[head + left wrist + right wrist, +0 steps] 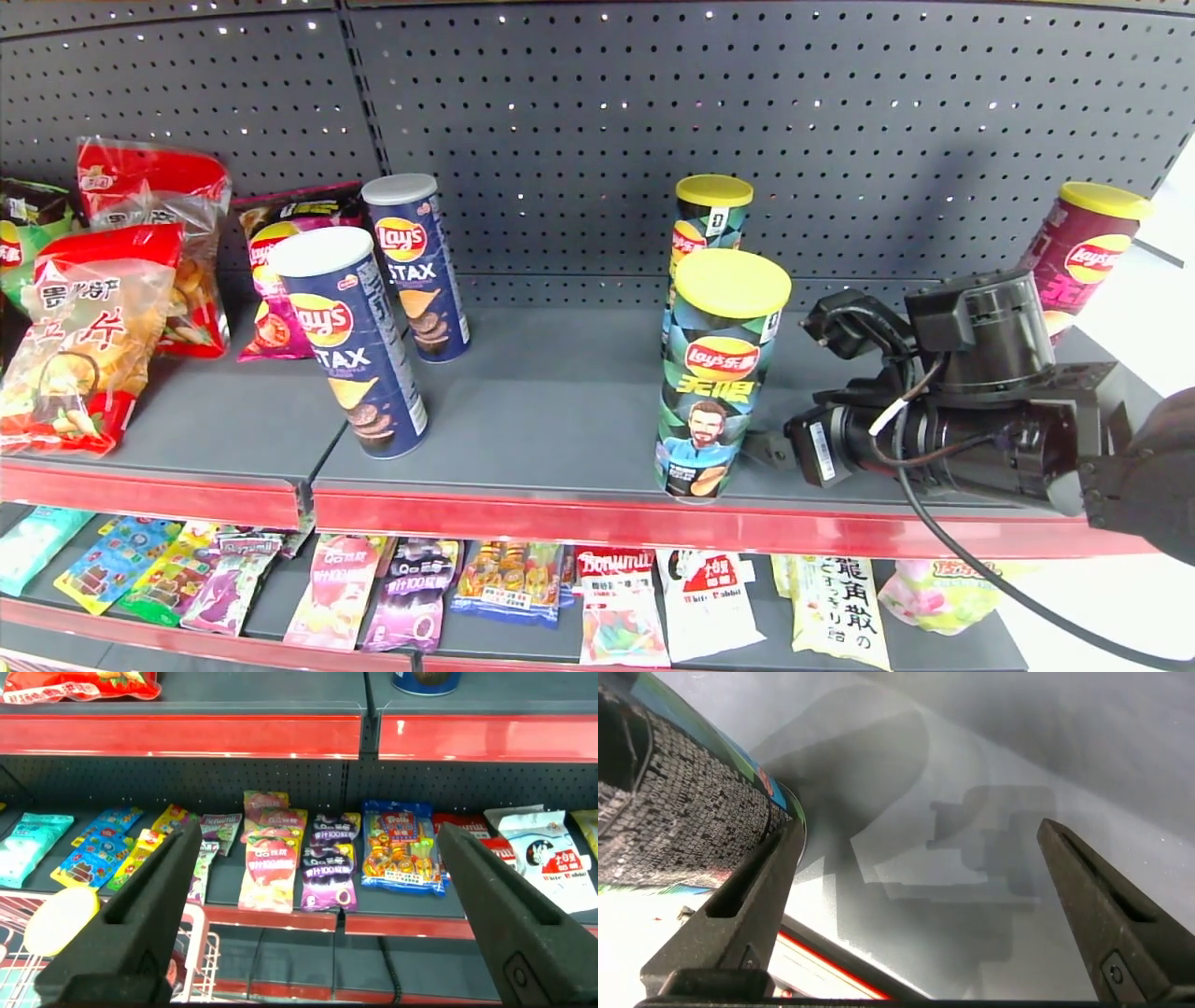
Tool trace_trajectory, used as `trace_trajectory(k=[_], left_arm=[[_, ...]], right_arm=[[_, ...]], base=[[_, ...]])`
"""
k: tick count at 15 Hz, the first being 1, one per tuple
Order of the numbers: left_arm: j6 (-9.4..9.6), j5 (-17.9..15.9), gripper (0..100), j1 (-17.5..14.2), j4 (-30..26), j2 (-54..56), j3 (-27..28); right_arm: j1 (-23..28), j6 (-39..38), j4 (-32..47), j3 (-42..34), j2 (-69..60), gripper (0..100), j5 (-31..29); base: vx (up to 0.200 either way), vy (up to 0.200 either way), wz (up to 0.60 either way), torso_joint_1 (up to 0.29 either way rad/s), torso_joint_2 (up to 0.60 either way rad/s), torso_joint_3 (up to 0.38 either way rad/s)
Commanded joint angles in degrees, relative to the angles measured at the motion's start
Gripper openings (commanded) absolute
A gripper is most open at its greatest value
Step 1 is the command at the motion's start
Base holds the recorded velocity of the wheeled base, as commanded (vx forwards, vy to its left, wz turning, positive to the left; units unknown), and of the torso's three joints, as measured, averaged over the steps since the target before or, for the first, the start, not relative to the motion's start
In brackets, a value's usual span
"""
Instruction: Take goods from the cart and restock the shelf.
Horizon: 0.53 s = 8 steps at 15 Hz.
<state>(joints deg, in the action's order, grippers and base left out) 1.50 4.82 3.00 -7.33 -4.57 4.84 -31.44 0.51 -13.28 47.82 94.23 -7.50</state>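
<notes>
A green chip can with a yellow lid stands upright near the front edge of the grey upper shelf. My right gripper sits low on the shelf just to the right of the can's base. In the right wrist view this gripper is open, with bare shelf between its fingers and the can just outside one finger. My left gripper hangs open and empty below shelf level, facing the lower shelf. The cart shows beneath it, with a yellow-lidded item inside.
A second green can stands behind the first. Two blue cans stand mid-left, snack bags at the far left, and a maroon can at the far right. Candy bags line the lower shelf.
</notes>
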Motion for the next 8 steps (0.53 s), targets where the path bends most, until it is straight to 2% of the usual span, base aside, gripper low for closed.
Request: trace_trajectory(k=[1, 8], left_arm=[[-0.01, 0.02, 100, -0.01, 0.03, -0.09, -0.01], [0.08, 0.02, 100, -0.01, 0.03, -0.09, -0.01]], right_arm=[[-0.11, 0.02, 0.00, -0.01, 0.16, 100, 0.03], [1.12, -0.16, -0.08, -0.80, -0.81, 100, -0.06]], base=[[0.000, 0.000, 0.00, 0.000, 0.00, 0.000], [0.000, 0.000, 0.00, 0.000, 0.00, 0.000]])
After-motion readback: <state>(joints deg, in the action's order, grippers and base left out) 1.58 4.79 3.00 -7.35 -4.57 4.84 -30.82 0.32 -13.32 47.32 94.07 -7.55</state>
